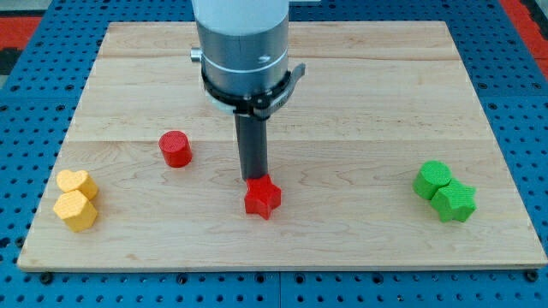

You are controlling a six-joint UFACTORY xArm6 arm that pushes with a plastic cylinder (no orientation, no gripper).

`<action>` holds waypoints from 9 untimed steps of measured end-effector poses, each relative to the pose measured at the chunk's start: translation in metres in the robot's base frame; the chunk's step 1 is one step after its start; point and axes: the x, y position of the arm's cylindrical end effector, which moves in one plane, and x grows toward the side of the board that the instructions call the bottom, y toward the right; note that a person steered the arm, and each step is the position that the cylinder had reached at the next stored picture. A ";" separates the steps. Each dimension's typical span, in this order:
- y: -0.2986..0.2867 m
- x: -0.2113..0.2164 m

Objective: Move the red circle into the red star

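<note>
The red circle (175, 148) is a short red cylinder standing on the wooden board (360, 94), left of centre. The red star (262, 198) lies below and to the right of it, near the board's middle bottom, well apart from it. My tip (253, 178) is at the lower end of the dark rod, right at the top edge of the red star and seemingly touching it. The tip is to the right of and below the red circle, about a hand's width away.
A yellow heart (75, 183) and a yellow hexagon (76, 210) sit together at the view's bottom left. A green block (432, 180) and a green star (454, 203) sit together at the view's right. The arm's grey body (242, 43) hangs over the top middle.
</note>
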 end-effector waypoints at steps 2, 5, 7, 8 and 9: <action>0.021 -0.051; -0.157 -0.063; -0.121 -0.008; -0.129 0.023; -0.112 0.051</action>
